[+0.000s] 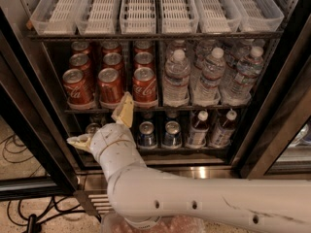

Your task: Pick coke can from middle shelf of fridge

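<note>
Several red coke cans stand in three lanes on the left half of the middle shelf (204,108) of the fridge (272,130). The front cans are at left (77,86), centre (110,85) and right (145,84). My gripper (100,125) is in front of the fridge, just below the shelf's front edge. It is open wide and holds nothing. One cream fingertip (124,108) points up between the centre and right front cans. The other fingertip (77,141) points left. My white arm (194,198) crosses the bottom of the view.
Clear water bottles (176,79) fill the right half of the middle shelf. White slotted trays (141,8) sit on the shelf above. Dark cans (146,134) and small bottles (198,129) stand on the lower shelf. The black door frame (29,130) runs down the left, with cables (14,149) on the floor.
</note>
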Tool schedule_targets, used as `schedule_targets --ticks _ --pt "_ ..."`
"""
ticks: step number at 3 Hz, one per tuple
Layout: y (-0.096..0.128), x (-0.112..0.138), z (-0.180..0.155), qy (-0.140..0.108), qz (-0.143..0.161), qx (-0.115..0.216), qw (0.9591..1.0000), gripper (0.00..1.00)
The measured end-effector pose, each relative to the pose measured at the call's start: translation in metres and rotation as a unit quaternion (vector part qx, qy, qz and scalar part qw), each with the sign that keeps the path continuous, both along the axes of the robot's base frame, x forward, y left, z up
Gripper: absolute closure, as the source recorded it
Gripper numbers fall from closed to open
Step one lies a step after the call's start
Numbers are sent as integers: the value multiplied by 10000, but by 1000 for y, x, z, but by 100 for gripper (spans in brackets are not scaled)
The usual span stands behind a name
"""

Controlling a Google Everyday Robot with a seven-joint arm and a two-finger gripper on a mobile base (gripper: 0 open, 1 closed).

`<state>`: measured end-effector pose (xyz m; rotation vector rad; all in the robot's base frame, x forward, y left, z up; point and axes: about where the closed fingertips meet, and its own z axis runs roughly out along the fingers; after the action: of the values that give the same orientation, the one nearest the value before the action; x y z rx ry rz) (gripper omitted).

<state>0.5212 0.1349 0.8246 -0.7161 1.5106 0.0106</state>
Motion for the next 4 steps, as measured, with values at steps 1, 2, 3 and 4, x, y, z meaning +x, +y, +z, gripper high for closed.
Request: schedule_targets --ticks 1,2,3,4 --pt "0 0 0 1 0 2 10000 0" --pt "11 2 -3 211 -27 700 9973 0" --pt "9 10 0 231 -445 1366 9894 0" --pt "9 10 0 231 -440 1364 9894 0"
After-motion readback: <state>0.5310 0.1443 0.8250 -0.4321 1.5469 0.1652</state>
